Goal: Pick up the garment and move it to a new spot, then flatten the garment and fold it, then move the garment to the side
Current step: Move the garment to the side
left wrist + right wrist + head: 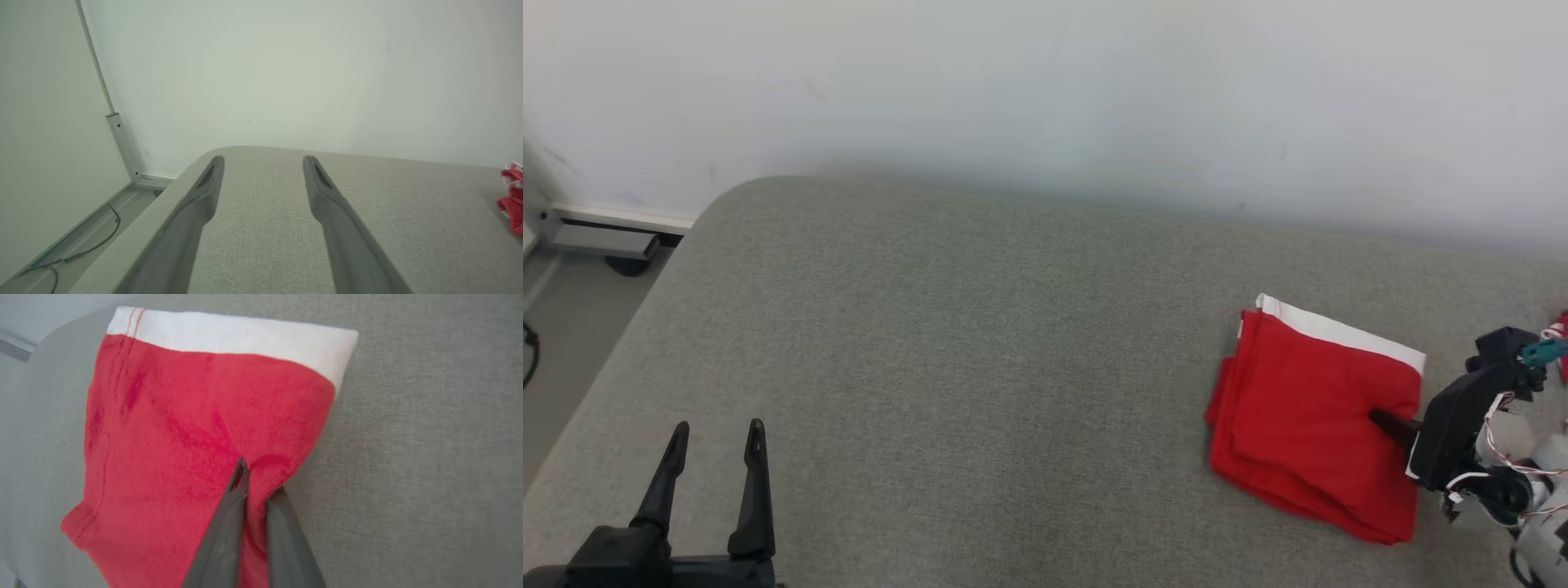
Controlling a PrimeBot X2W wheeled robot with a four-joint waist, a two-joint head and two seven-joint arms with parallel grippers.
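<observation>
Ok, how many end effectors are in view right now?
2. The left end effector sits lower left in the head view, open over the grey table top; the right end effector, at the right, is shut on the red garment.

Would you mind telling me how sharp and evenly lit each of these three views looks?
Head view: soft, even light, no glare, the garment fairly crisp. Left wrist view: the open left hand looks smeared near the lens, the wall flat and pale. Right wrist view: the garment's weave is sharp, the right hand pinching it slightly soft.

Red garment [1307,425] folded, white band, right side.
</observation>
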